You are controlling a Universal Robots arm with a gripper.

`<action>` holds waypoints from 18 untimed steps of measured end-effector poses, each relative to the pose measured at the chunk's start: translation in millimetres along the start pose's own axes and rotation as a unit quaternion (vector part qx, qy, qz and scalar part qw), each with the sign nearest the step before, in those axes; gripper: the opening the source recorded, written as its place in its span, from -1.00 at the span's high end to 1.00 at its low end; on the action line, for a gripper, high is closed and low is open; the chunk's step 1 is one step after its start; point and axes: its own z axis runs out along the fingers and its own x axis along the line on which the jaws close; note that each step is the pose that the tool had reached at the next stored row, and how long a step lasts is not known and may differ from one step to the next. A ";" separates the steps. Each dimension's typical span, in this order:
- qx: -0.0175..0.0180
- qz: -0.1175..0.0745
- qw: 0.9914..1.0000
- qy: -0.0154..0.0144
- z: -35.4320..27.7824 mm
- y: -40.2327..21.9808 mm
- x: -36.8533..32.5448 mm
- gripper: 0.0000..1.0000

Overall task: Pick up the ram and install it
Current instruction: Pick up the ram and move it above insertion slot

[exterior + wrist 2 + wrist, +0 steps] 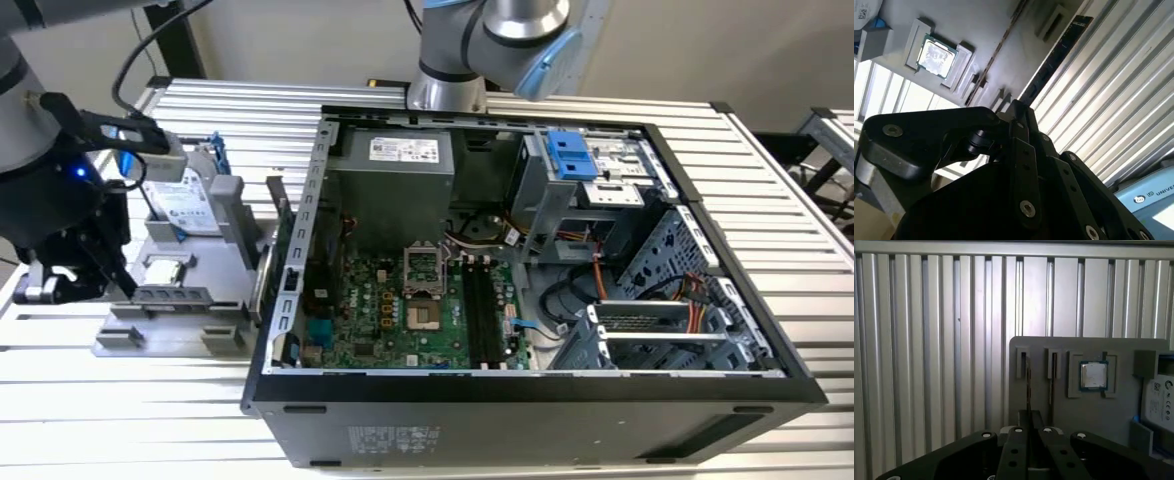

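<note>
The black linkage gripper (128,288) is seen at 9 o'clock of the open black metal computer case (534,388), on the exterior view's left. It is positioned over a flat grey plastic holder plate (1114,347) that is laid on the ribbed aluminium worktop (929,340). The dark, thin, long circuit-board ram stick (1027,387) is held on its edge above a groove of this plate, near a square silver processor chip (1093,375).

In both wrist views the jaws are drawn narrow, and the near end of the ram stick lies in the small gap between them. The stick is judged to be clamped, though the contact itself is hidden by the links. The long axis of the ram stick is directed straight away from the jaws, in line with the gap, so no offset to either side is noticed. A second stick of the same kind (1052,390) is set just beside it, apart from the jaws.

The long black memory slots (487,310) of the motherboard are found at 3 o'clock from the gripper, well apart. Their length runs from 12 to 6 o'clock in the exterior view, and they appear unfilled.
</note>
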 end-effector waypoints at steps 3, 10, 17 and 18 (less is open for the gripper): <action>0.000 0.000 1.000 0.000 -13.7 0.3 -0.3 1.00; 0.000 0.000 1.000 0.000 -28.9 0.6 -0.7 1.00; 0.000 0.000 1.000 0.000 -42.1 0.9 -1.0 1.00; 0.000 0.000 1.000 0.000 -44.7 0.9 -1.1 1.00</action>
